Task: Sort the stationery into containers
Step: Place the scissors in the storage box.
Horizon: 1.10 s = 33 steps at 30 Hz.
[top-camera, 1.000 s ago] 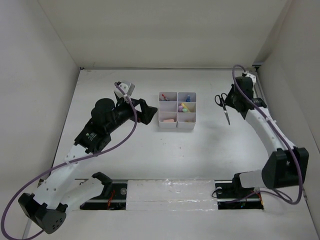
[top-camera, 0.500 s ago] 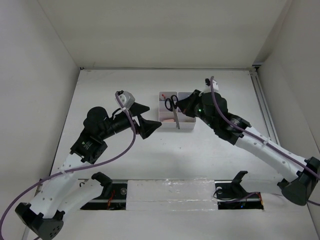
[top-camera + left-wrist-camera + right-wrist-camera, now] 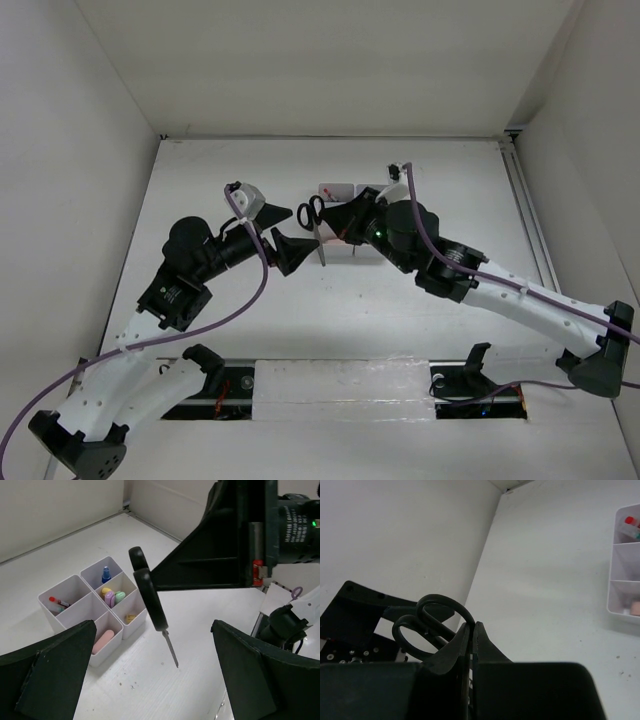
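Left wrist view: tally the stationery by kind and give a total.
Scissors: 1
Highlighters: 3
Red pen: 1
Teal pen: 1
Blue piece: 1
Pink block: 1
Small tan piece: 1
Total: 9

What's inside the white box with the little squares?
A red pen, a teal pen, a blue piece, highlighters, a pinkish eraser and a small beige bit. The tray walls hide some compartment floors.

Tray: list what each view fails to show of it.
Top view: tray mostly hidden behind the right arm.
Right wrist: tray cut by the right edge; only three compartments partly seen.
Left wrist: beige item in one compartment too small to identify.
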Tool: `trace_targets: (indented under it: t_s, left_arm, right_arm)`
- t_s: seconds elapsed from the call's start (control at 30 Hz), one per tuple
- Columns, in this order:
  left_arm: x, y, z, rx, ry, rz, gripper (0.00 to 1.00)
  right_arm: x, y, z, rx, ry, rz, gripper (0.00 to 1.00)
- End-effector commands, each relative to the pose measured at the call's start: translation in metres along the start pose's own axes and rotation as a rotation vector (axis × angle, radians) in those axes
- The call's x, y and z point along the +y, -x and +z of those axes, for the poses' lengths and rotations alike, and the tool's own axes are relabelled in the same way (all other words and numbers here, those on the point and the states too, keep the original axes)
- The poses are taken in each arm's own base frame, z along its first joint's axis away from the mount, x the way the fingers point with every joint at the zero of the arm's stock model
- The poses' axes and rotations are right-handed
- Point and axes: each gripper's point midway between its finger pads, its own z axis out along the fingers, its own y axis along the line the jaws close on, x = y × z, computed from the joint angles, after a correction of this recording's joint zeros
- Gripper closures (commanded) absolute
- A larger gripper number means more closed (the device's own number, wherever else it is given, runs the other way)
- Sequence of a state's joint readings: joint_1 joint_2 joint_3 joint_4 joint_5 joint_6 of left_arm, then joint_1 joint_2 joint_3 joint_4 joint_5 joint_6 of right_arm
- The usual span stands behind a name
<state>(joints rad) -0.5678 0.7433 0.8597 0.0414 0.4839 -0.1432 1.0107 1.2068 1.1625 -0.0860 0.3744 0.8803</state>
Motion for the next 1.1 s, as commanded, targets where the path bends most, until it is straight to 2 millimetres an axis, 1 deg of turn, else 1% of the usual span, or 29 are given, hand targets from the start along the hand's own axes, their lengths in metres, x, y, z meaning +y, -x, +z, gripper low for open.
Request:
trace_targets:
  t_s: [0.0, 0.07, 0.1, 0.13, 0.17, 0.2, 0.23, 0.27, 0.33, 0.37, 0.4, 0.43, 0.47, 0.5, 0.57, 0.6, 0.63, 0.67, 0.7, 0.73, 0.77, 0.8, 0.87, 0.9, 0.93, 0.97, 1.03, 1.07]
  left_arm:
    - [0.006, 0.015, -0.002, -0.063, 0.045, 0.017, 0.00]
    - [0.006, 0.025, -0.006, -0.105, 0.060, 0.033, 0.00]
    - [0.008, 0.021, -0.006, -0.098, 0.070, 0.019, 0.00]
    - [0.007, 0.027, -0.009, -0.122, 0.074, 0.028, 0.00]
    - [0.007, 0.027, -0.010, -0.129, 0.073, 0.031, 0.00]
    - [0.009, 0.027, -0.010, -0.132, 0.085, 0.030, 0.00]
    - [0.009, 0.029, -0.012, -0.146, 0.091, 0.025, 0.00]
    - [0.007, 0.031, -0.014, -0.154, 0.089, 0.029, 0.01]
    - [0.008, 0.034, -0.015, -0.165, 0.096, 0.031, 0.03]
    - [0.008, 0.034, -0.015, -0.165, 0.096, 0.031, 0.04]
    - [0.008, 0.034, -0.015, -0.165, 0.096, 0.031, 0.09]
    - [0.008, 0.034, -0.015, -0.165, 0.096, 0.031, 0.12]
    - [0.010, 0.031, -0.012, -0.157, 0.098, 0.028, 0.15]
    - [0.010, 0.031, -0.012, -0.157, 0.098, 0.028, 0.19]
    - [0.010, 0.028, -0.010, -0.144, 0.090, 0.025, 0.23]
    - [0.010, 0.028, -0.010, -0.144, 0.090, 0.025, 0.24]
    - [0.010, 0.028, -0.010, -0.144, 0.090, 0.025, 0.27]
    - [0.009, 0.025, -0.008, -0.133, 0.080, 0.022, 0.36]
    - [0.009, 0.025, -0.008, -0.133, 0.080, 0.022, 0.40]
    - [0.008, 0.028, -0.009, -0.134, 0.079, 0.023, 0.45]
    - [0.010, 0.026, -0.006, -0.126, 0.081, 0.019, 0.51]
    - [0.010, 0.026, -0.006, -0.126, 0.081, 0.019, 0.66]
    - [0.011, 0.026, -0.006, -0.129, 0.089, 0.009, 0.82]
    - [0.011, 0.026, -0.007, -0.129, 0.089, 0.009, 0.87]
    - [0.011, 0.029, -0.009, -0.139, 0.096, 0.012, 0.95]
    - [0.011, 0.029, -0.009, -0.139, 0.096, 0.012, 1.00]
    - [0.011, 0.034, -0.011, -0.158, 0.101, 0.019, 1.00]
    - [0.009, 0.036, -0.013, -0.167, 0.100, 0.022, 1.00]
  right_arm:
    - [0.039, 0.028, -0.006, -0.091, 0.101, 0.054, 1.00]
    - [0.047, 0.022, -0.009, -0.078, 0.122, 0.048, 1.00]
    - [0.046, 0.019, -0.005, -0.075, 0.119, 0.046, 1.00]
    - [0.048, 0.016, -0.006, -0.068, 0.125, 0.045, 1.00]
    - [0.046, 0.013, -0.004, -0.063, 0.118, 0.042, 1.00]
    - [0.049, 0.009, -0.002, -0.058, 0.126, 0.033, 1.00]
    - [0.049, 0.009, -0.002, -0.058, 0.126, 0.033, 1.00]
    - [0.054, 0.008, -0.004, -0.059, 0.142, 0.038, 1.00]
    - [0.056, 0.011, -0.004, -0.067, 0.153, 0.045, 1.00]
    - [0.058, 0.004, -0.005, -0.052, 0.166, 0.031, 1.00]
    - [0.058, 0.004, -0.005, -0.052, 0.166, 0.031, 1.00]
    - [0.062, 0.002, -0.007, -0.051, 0.180, 0.026, 1.00]
    - [0.061, -0.001, -0.004, -0.045, 0.174, 0.022, 1.00]
    - [0.063, -0.004, -0.006, -0.038, 0.180, 0.022, 1.00]
    - [0.068, 0.000, -0.006, -0.054, 0.198, 0.024, 1.00]
    - [0.071, -0.004, -0.008, -0.037, 0.213, 0.022, 1.00]
    - [0.070, -0.006, -0.008, -0.039, 0.215, 0.024, 1.00]
    - [0.070, -0.006, -0.008, -0.039, 0.215, 0.024, 1.00]
    - [0.074, -0.010, -0.010, -0.024, 0.228, 0.022, 1.00]
    - [0.076, -0.008, -0.010, -0.029, 0.235, 0.026, 1.00]
    - [0.075, -0.008, -0.010, -0.030, 0.235, 0.017, 1.00]
    - [0.076, -0.010, -0.010, -0.023, 0.241, 0.016, 1.00]
    - [0.083, -0.014, -0.014, -0.013, 0.260, 0.020, 1.00]
    - [0.081, -0.013, -0.014, -0.022, 0.254, 0.008, 1.00]
    - [0.081, -0.013, -0.014, -0.022, 0.254, 0.008, 1.00]
    - [0.081, -0.013, -0.014, -0.022, 0.254, 0.008, 1.00]
    - [0.081, -0.013, -0.013, -0.028, 0.260, 0.003, 1.00]
    - [0.083, -0.013, -0.014, -0.028, 0.272, -0.004, 0.96]
